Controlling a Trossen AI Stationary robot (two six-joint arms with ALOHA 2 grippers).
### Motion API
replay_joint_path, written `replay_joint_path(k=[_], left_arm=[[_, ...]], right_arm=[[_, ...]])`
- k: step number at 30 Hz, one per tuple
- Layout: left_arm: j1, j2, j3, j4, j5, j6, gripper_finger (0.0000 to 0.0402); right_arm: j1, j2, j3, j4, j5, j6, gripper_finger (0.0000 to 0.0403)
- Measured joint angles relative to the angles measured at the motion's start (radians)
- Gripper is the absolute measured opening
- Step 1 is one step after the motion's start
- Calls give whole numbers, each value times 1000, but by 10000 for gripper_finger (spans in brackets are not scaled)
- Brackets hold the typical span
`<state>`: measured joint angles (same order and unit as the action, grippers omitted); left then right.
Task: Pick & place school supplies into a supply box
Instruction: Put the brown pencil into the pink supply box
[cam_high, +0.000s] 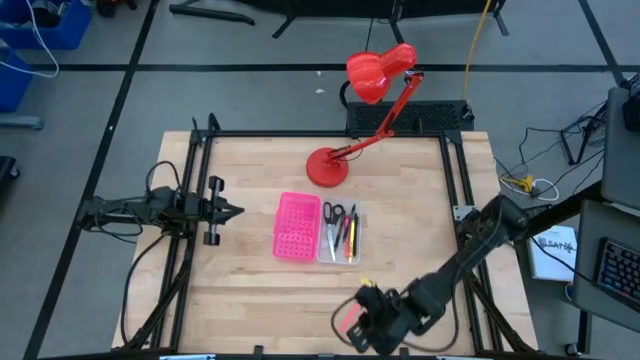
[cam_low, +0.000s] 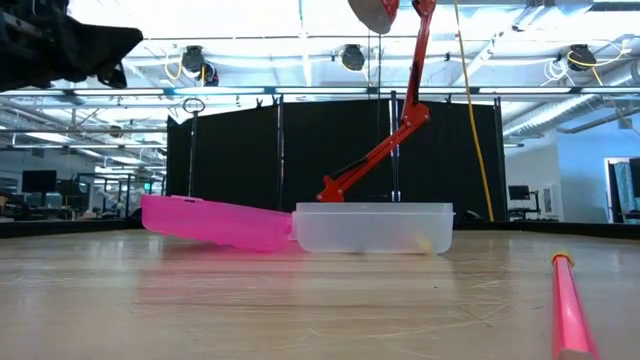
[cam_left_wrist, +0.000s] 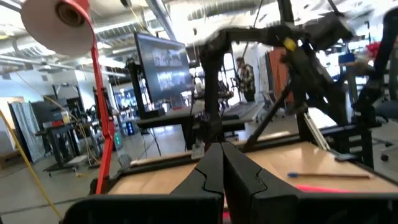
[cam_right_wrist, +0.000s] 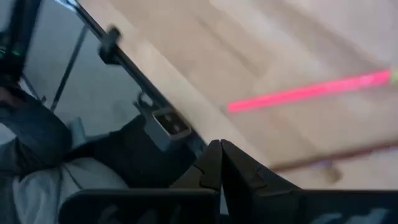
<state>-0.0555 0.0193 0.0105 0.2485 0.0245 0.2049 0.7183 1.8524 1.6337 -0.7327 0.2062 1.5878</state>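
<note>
The supply box lies open mid-table, its pink half on the left and its clear half on the right. Black-handled scissors and a few thin pens lie in the clear half. A pink pen lies on the wood near the table's near edge. My right gripper hangs shut above that pen, tipped downward; in its wrist view the pen shows well beyond the shut fingertips. My left gripper waits shut at the table's left, clear of the box.
A red desk lamp stands with its base at the far middle of the table, and its head reaches beyond the far edge. Black frame rails run along the table's sides. Bare wood lies between the box and the near edge.
</note>
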Motion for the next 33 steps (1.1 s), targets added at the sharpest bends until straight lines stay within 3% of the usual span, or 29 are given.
replay_joint_path(k=[11,20,22,26,30,33], left_arm=[[0,0,0,47,0,-3,44],[0,0,0,31,1,-49,46],[0,0,0,30,1,-59,46],[0,0,0,31,1,-50,47],[0,0,0,31,1,-49,47],[0,0,0,33,0,-49,47]], right_arm=[[118,137,0,-52,15,475,0],[114,173,0,-134,-23,525,0],[107,172,0,-137,-22,496,0],[91,172,0,-138,-24,221,0],[72,172,0,-173,7,64,0],[54,172,0,-187,-39,-123,0]])
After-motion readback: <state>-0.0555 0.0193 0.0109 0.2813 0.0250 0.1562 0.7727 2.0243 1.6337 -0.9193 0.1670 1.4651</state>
